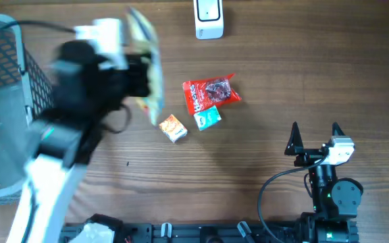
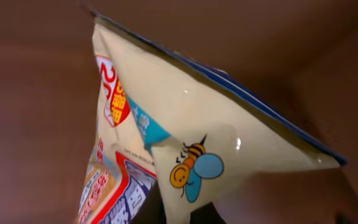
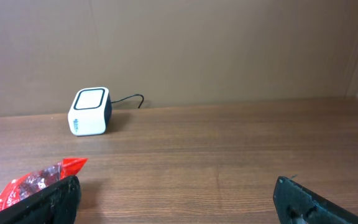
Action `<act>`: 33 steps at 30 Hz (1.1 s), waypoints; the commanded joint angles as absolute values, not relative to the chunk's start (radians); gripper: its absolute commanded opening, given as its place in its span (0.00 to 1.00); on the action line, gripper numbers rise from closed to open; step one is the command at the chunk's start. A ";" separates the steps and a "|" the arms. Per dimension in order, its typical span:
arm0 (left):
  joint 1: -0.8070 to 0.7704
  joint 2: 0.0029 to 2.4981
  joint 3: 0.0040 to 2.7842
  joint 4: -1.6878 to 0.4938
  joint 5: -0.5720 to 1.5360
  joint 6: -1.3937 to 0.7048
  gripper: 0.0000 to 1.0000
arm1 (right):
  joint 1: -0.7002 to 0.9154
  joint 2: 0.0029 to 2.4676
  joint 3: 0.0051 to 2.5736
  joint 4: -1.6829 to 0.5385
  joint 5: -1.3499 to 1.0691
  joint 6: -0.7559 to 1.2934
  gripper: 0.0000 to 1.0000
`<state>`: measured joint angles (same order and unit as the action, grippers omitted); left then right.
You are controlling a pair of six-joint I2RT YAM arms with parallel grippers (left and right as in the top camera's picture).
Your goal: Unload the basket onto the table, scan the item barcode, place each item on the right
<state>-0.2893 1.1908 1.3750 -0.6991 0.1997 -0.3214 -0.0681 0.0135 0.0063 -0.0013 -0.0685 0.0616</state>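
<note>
Over the surface, left claw: pinching snack bag; we find its fingers hidden
Right claw: spread

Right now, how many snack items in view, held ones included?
4: cream pouch in the left claw; red packet, teal packet and orange box on the table. The basket could hide more.

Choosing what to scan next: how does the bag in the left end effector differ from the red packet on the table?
The bag is held up, gripped by the shut left end effector; the red packet lies flat on the table. The bag is pale cream with a cartoon bee; the red packet is bright red with a dark picture. Both are soft printed pouches.
</note>
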 commanded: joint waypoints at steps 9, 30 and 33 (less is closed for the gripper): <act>-0.433 1.640 1.420 -0.742 -0.047 -0.345 1.00 | -0.070 0.007 0.005 0.001 -0.059 0.053 1.00; -0.337 1.459 1.641 -1.495 -0.497 -0.566 0.04 | -0.070 0.007 0.005 0.001 -0.059 0.054 1.00; -0.247 1.366 1.658 -1.532 -0.564 -0.573 0.04 | -0.070 0.007 0.005 0.001 -0.059 0.054 1.00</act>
<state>-0.3218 1.4471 1.6352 -1.4994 -0.4782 -0.5453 -0.0681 0.0135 0.0063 -0.0017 -0.0685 0.0616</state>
